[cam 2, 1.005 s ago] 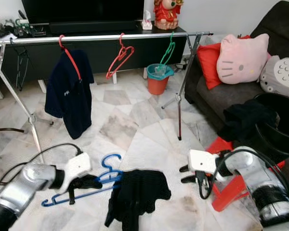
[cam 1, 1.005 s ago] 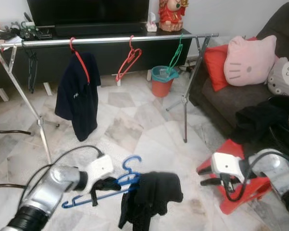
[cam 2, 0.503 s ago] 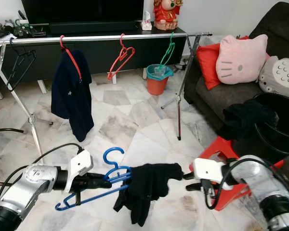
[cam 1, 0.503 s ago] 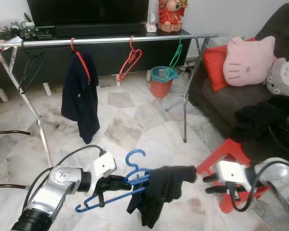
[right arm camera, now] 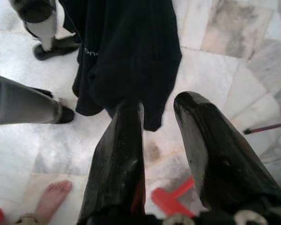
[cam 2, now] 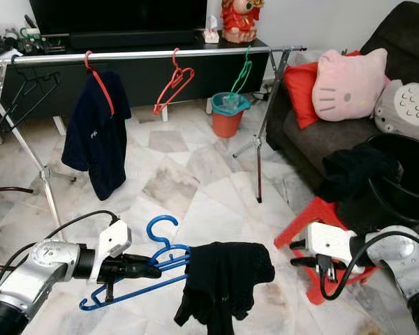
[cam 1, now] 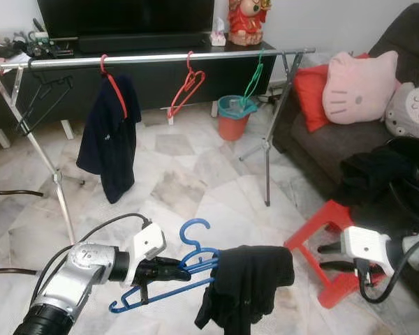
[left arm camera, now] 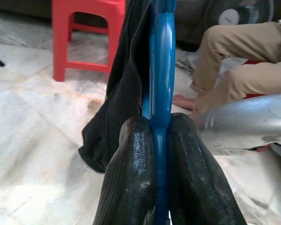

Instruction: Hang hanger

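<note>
A living room with a pale marble-tile floor (cam 1: 195, 174) spreads out ahead, a long silver metal clothes rail (cam 1: 160, 58) standing across it in front of a dark TV cabinet, a brown sofa with a pink cat-face cushion (cam 1: 356, 77) to one side.

The left pincer (cam 1: 169, 268) is closed tight on the blue plastic hanger (cam 1: 195, 259), its two black fingers (left arm camera: 136, 178) squeezing the hanger's flat body between them, as the left wrist view makes plain. Beyond its tips, draped over the hanger's far end, hangs a black knitted garment (cam 1: 248, 283), its lower edge clear of the floor. The hanger's hook curls upward just past the pincer. The right pincer (cam 1: 328, 255) sits well apart from the garment, above a red plastic stool (cam 1: 328, 223), its fingers spread with nothing between them. A person's bare foot (right arm camera: 54, 197) shows on the floor beneath it.

The step in hand looks like getting the garment fully onto the hanger. To do it well, the grip should keep the hook upright, since the garment's weight sits off to one end and may twist the hanger. A free stretch of rail lies far ahead of the left pincer, between the navy blue shirt on a red hanger (cam 1: 112, 132) and the empty red wire hanger (cam 1: 186, 89).
</note>
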{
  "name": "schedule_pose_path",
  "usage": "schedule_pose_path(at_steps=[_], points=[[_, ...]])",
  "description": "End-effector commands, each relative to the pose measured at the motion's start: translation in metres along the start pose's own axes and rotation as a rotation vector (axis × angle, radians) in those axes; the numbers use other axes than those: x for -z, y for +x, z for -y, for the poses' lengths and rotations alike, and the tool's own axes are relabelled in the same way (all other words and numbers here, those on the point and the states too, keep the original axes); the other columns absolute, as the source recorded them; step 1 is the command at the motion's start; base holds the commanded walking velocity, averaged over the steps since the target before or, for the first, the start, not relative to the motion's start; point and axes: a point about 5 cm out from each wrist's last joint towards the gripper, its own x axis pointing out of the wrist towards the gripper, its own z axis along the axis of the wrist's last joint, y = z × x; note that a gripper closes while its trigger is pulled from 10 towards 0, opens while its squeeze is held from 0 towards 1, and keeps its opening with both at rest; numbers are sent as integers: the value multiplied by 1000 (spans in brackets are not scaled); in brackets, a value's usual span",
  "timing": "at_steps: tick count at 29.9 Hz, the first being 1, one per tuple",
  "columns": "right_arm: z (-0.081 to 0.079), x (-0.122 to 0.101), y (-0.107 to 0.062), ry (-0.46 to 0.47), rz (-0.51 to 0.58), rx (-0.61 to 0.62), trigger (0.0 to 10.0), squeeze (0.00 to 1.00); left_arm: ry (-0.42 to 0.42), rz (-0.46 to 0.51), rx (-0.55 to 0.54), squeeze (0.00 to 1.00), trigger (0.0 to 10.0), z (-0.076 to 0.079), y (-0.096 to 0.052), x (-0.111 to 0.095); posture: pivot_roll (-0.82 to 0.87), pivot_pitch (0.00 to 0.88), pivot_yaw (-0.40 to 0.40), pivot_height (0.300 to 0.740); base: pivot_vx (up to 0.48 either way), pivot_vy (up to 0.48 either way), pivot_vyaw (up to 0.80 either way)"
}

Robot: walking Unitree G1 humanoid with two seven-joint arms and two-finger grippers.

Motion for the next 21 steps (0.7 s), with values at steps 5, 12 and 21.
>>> schedule_pose_path(at_steps=[5,12,21], points=[[-4,2,0,25,19,5,10000,0,56,58,33,0,10000,-3,-6,-20,-72,0,-73,740,0,0,0],[-8,5,8,20,7,17,10000,0,61,72,84,0,10000,0,-9,-24,-62,0,-73,740,0,0,0],[-11,2,18,15,45,-12,10000,557,59,63,118,0,10000,0,-12,-25,-58,0,-67,740,0,0,0]])
